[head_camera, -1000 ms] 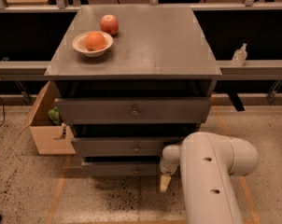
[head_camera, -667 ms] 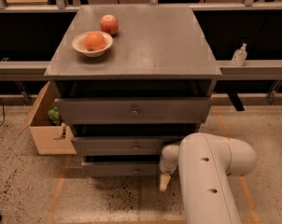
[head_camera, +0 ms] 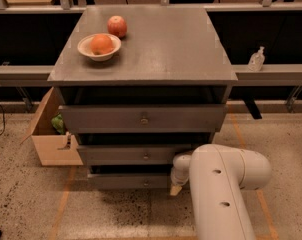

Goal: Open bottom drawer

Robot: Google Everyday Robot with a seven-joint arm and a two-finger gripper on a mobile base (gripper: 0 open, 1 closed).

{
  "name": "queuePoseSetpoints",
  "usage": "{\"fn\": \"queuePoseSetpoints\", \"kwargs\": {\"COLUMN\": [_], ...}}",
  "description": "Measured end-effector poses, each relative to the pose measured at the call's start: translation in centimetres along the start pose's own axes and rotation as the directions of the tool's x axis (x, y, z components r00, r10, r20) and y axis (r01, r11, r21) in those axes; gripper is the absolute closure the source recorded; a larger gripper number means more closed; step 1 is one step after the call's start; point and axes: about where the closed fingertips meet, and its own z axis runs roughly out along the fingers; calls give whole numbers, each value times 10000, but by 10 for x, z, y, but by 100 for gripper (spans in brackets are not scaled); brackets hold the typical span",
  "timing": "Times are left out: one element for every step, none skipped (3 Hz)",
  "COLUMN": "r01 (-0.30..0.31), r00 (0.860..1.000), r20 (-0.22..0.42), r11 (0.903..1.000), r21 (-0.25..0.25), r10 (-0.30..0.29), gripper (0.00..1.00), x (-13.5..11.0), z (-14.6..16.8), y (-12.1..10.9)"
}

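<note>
Grey cabinet (head_camera: 166,44) standing with a white robot arm (head_camera: 221,194) reaching in low.
The bottom drawer (head_camera: 126,181) is sitting lowest, and the gripper (head_camera: 176,188) is hanging at its right end, open or closed I cannot tell; a bowl (head_camera: 98,57) is resting on top.

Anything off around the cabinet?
Nothing stands out: bowl and apple sit tidy on the cabinet, drawer fronts level, nothing spilled. Gripper is at the bottom drawer, just right of its knob.
</note>
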Motion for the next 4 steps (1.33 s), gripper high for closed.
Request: {"fn": "queuePoseSetpoints", "kwargs": {"r01": [79,83,100,177], "r00": [10000,10000,9999,9998], "r20": [2,3,25,122], "r11": [9999,9998,9993,9973], "r21": [-152,-163,-350,-719], "r10": [-79,-83,-99,-169], "gripper": [64,88,100,100], "x": [2,2,1,-4], "z": [-10,-11,-20,-35], "y": [5,5,15,32]}}
